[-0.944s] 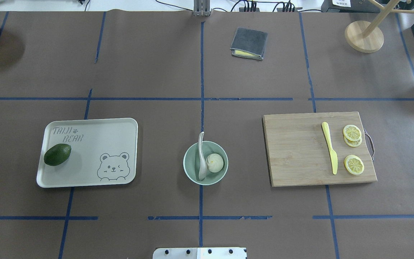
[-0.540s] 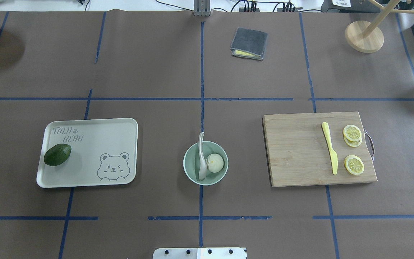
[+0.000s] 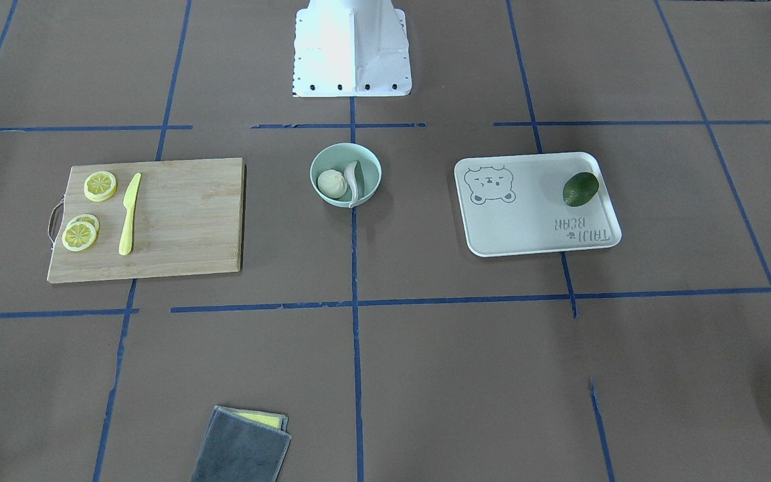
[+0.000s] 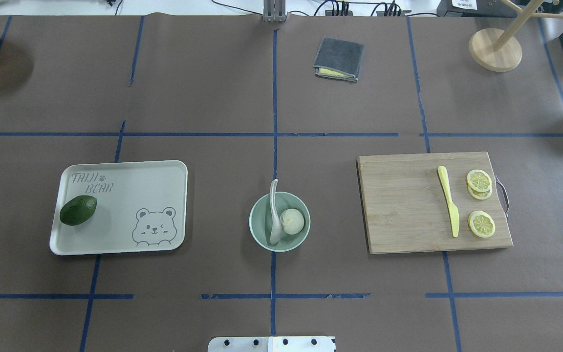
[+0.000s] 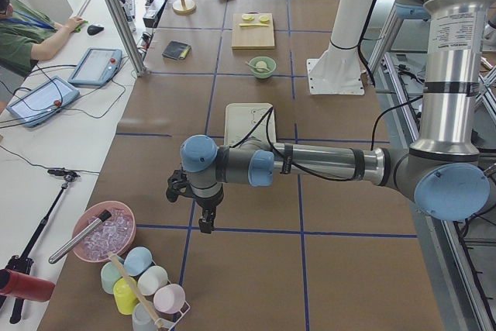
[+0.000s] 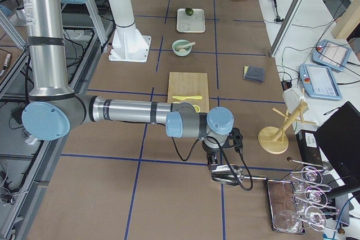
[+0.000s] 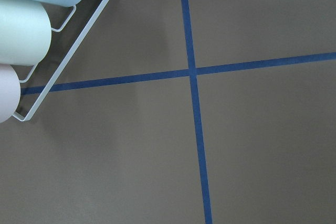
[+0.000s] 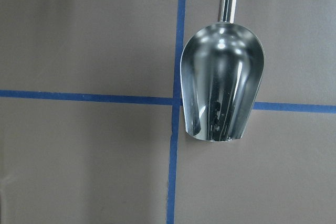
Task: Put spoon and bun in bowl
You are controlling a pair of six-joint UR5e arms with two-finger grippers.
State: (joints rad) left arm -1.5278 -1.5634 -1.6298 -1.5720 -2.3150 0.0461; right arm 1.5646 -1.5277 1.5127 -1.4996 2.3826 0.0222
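The pale mint-green bowl (image 4: 260, 224) stands at the table's middle. The white pleated bun (image 4: 292, 221) lies inside it on the right. The off-white spoon (image 4: 274, 215) rests in it with its scoop down and its handle leaning over the far rim. The bowl (image 3: 367, 167), bun (image 3: 332, 183) and spoon (image 3: 353, 182) also show in the front-facing view. My left gripper (image 5: 204, 225) hangs over bare table far to the left; I cannot tell if it is open. My right gripper (image 6: 216, 164) hangs far to the right above a metal scoop (image 8: 220, 87); I cannot tell its state.
A white bear-print tray (image 4: 135, 190) with an avocado (image 4: 78, 210) lies left of the bowl. A cutting board (image 4: 399, 210) with a yellow knife (image 4: 449, 201) and lemon slices (image 4: 481, 224) lies right. A grey cloth (image 4: 338, 58) lies at the back. A cup rack (image 7: 31, 30) stands near my left gripper.
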